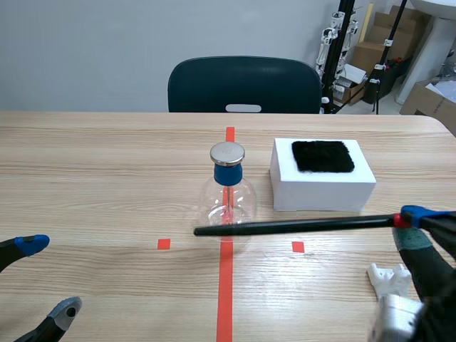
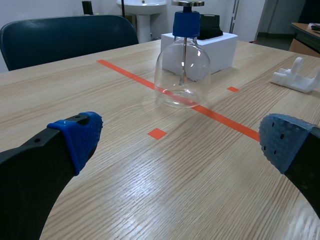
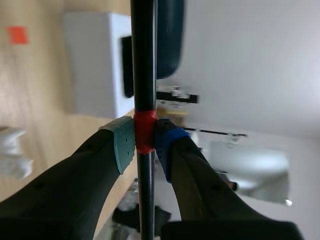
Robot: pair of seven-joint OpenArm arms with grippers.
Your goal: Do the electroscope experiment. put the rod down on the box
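Now clamps the rod in the right jaws above the desk, long axis three to nine o'clock. Finds the box near, at eleven o'clock from those jaws. Shows left jaws apart, farther off.

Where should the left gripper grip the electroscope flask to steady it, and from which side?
Probably the blue collar under the metal cap, with the left gripper coming in level from its own side. The collar is narrow and straight-sided, while the glass bulb is wide, round and smooth. The rod, shut in the right gripper, crosses in front of the bulb from the other side.
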